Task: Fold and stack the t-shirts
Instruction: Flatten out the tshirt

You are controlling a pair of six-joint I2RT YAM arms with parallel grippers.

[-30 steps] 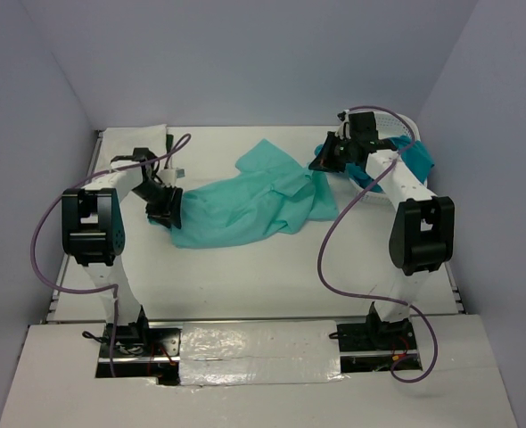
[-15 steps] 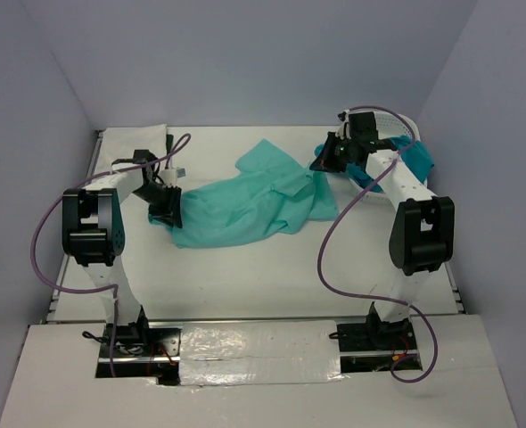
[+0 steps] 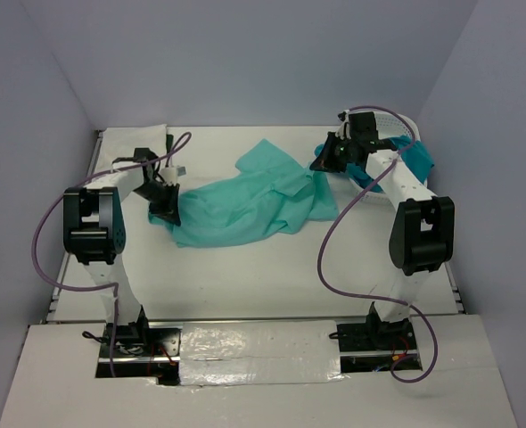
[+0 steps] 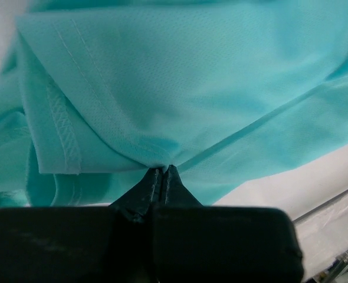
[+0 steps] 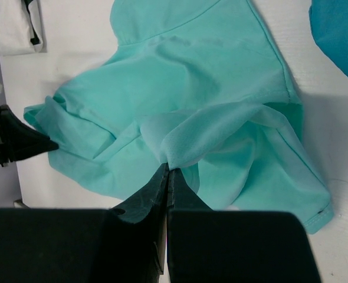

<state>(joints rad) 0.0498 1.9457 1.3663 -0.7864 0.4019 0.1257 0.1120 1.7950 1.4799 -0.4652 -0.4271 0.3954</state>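
Observation:
A pale mint t-shirt lies crumpled across the middle of the table, stretched between both arms. My left gripper is shut on its left hem; the left wrist view shows the cloth pinched at the closed tips. At the shirt's right end my right gripper is shut on a bunched fold, tips together. A white folded t-shirt sits at the back left. A teal t-shirt hangs over the basket at the right.
The white lattice laundry basket stands at the back right behind the right arm. Purple cables loop from both arms. Grey walls close in the table on three sides. The near table strip between the arm bases is covered with shiny, wrinkled plastic film.
My left gripper has closed on the mint shirt's left hem and shifted slightly. The right gripper and its hold on the shirt stayed still.

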